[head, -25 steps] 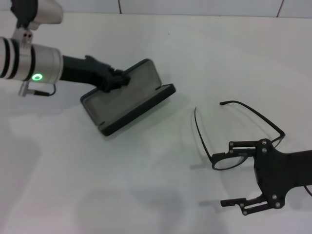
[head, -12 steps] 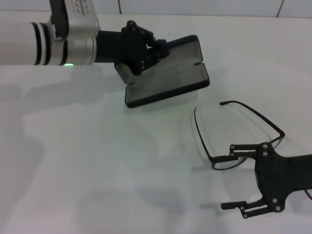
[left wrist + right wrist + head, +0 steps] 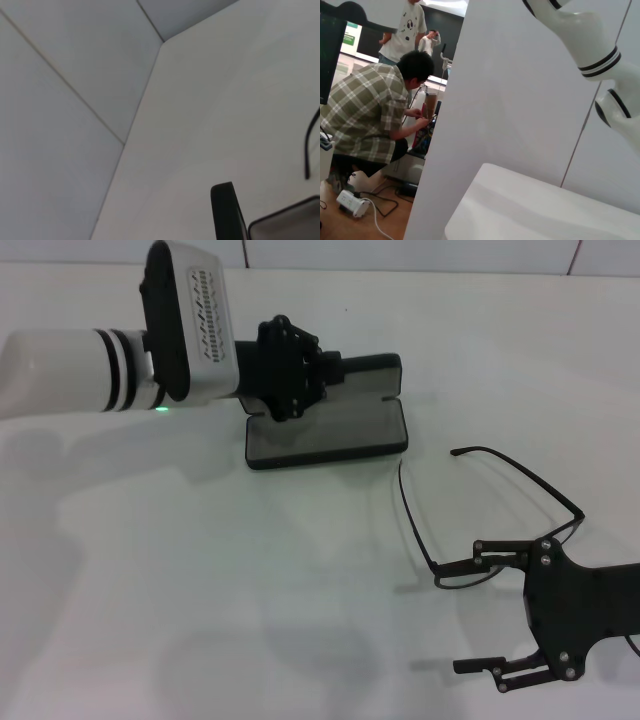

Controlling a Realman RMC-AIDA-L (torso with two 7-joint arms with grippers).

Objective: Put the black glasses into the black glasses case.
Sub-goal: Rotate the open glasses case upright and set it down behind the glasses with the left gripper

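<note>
Since half a second ago the black glasses case (image 3: 330, 428) has come down from its tilted carry and now lies flat on the white table (image 3: 200, 590), rotated so its long side runs roughly across the view; the left arm has swung further over it, and the glasses and right gripper have barely shifted. Nearest the robot, at the lower right of the head view, the right gripper (image 3: 505, 615) sits low over the table, fingers spread wide, with the upper finger (image 3: 500, 548) lying across the near lens of the black glasses (image 3: 470, 530) and the lower finger (image 3: 500, 668) apart from the frame; nothing is clamped. The glasses rest on the table, lenses toward the right gripper, both temple arms unfolded and reaching away toward the case, the tip of one ending just short of the case's near edge. Farther off, the case is open, grey lining up, lid raised at the back. The left gripper (image 3: 290, 368) grips the case near the middle of its back, closed on the lid edge. The left wrist view shows only a corner of the case (image 3: 280, 225), part of a temple arm, table and wall.
</note>
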